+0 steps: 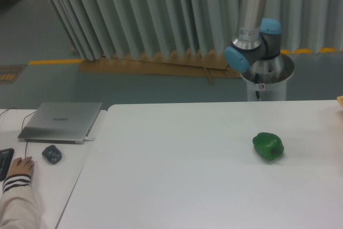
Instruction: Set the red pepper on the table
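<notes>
Here, the white table (177,186) fills the lower part of the view, and the only thing lying on it is a green bell pepper (268,146), glossy and lumpy, resting toward the right side, well apart from every edge but nearer the far right corner. At the far right edge of the frame a sliver of something pale tan (340,100) pokes in at the table's back edge; too little shows to name it.

Beside the table on the left sits an adjoining white desk (48,181). A closed silver laptop (61,122) lies at its back, a dark mouse (52,154) just in front of it, and the corner of a black keyboard (4,162) at the left edge. A person's hand (20,166) with a striped cuff rests on the desk between keyboard and mouse.

Behind the table stands the robot arm (252,25) on its round pedestal, silver tube with blue joint caps, rising out of the top of the frame. Pale pleated curtains (134,14) hang behind.

The red pepper cannot be seen anywhere in this view, so its place and look cannot be told. The gripper is out of frame too, so whether its fingers are spread or pinching anything cannot be told.
</notes>
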